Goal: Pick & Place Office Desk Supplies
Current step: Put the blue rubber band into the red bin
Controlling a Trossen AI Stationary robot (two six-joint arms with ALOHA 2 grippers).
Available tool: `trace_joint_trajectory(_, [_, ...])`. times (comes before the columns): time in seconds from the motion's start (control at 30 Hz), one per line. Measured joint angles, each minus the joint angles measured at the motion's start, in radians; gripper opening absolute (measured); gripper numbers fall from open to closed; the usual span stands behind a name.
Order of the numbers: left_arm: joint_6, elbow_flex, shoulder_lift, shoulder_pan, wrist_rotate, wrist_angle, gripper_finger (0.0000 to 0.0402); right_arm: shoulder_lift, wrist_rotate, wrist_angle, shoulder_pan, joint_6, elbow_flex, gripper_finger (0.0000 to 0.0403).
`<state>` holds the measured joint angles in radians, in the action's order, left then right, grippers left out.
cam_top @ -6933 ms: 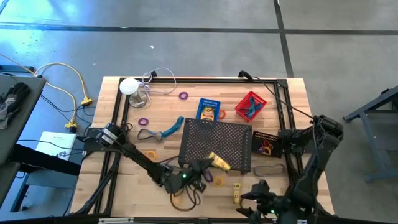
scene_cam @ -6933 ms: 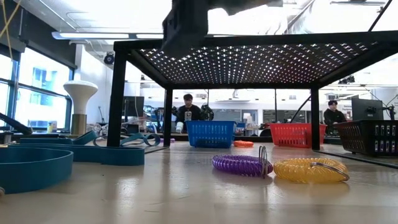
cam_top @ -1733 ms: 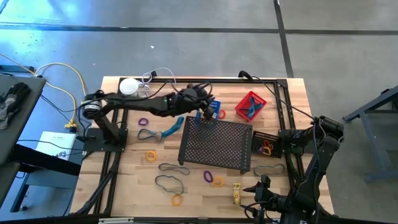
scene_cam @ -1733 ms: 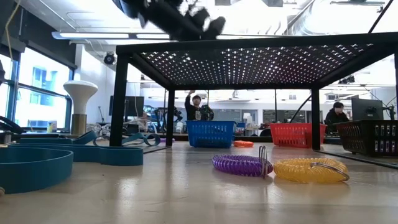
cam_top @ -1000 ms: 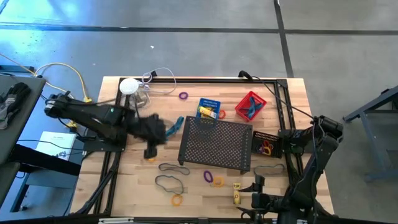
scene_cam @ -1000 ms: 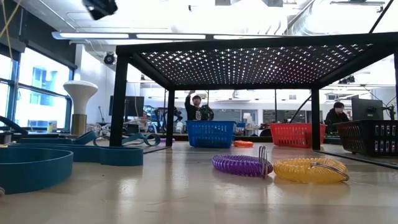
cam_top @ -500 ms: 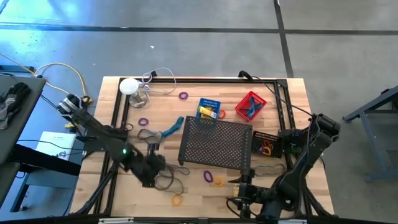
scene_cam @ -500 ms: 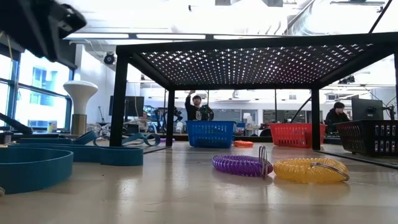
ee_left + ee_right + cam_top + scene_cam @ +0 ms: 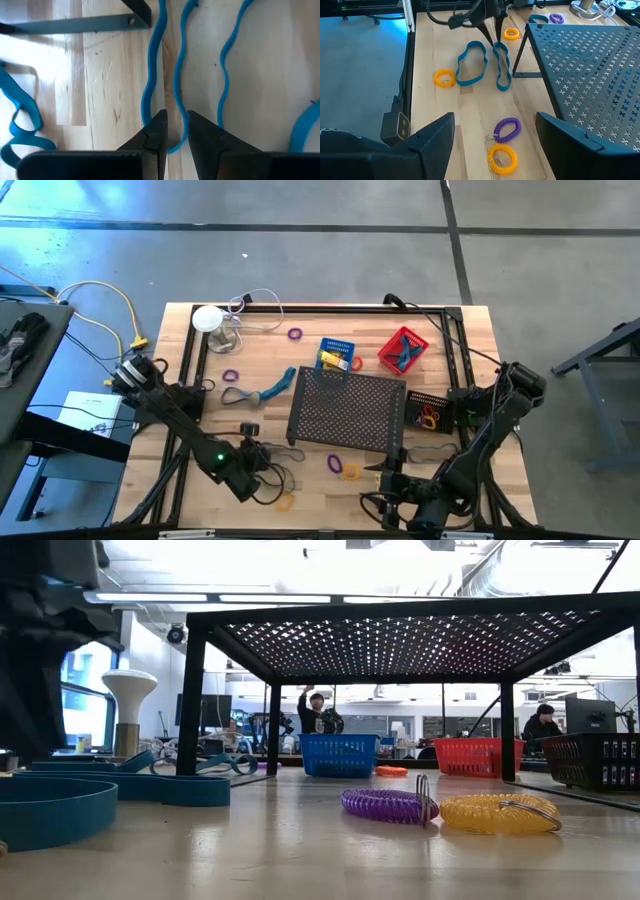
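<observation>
Two blue rubber-band loops (image 9: 485, 65) lie limp, light, floppy; we judge pinching one strand best. Left gripper (image 9: 172, 131) narrow, straddling a strand. Right gripper (image 9: 495, 131) wide, empty.

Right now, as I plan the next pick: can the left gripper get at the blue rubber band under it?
Probably yes. The left gripper hangs right over the blue rubber band, its fingers narrowly apart astride one strand, with other blue strands close by.
</observation>
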<state>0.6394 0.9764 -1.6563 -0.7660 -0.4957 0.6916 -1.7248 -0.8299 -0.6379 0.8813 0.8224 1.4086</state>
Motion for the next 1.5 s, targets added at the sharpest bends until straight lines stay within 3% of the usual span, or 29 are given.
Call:
trace_joint_trajectory(0.13, [0.022,0.0,-0.009,0.013,0.016,-0.002,0.0065,0.0,0.002,0.001,0.002,0.003,0.0,0.0265])
trace_joint_trajectory(0.33, [0.024,0.0,-0.009,0.039,0.125,-0.014,0.0065,0.0,0.018,0.013,0.002,-0.007,0.0,0.0265])
trace_joint_trajectory(0.7, [0.013,-0.015,-0.009,0.087,0.133,-0.012,0.0065,0.0,0.018,0.014,-0.001,-0.015,0.0,0.0265])
trace_joint_trajectory(0.93, [0.016,-0.062,-0.007,0.118,0.238,-0.081,0.0065,0.0,0.018,0.014,-0.001,-0.016,0.0,0.0265])
trace_joint_trajectory(1.1, [0.016,-0.068,-0.006,0.117,0.23,-0.087,0.0051,0.0,0.018,0.016,-0.001,-0.039,0.0,0.0265])
trace_joint_trajectory(1.23, [0.013,-0.069,-0.007,0.117,0.205,-0.091,0.0009,0.0,0.018,0.023,-0.001,-0.041,0.0,0.0265])
trace_joint_trajectory(1.5, [0.021,-0.035,0.049,0.113,0.135,-0.083,0.0002,0.0,0.022,0.027,-0.001,-0.041,0.0,0.0265])
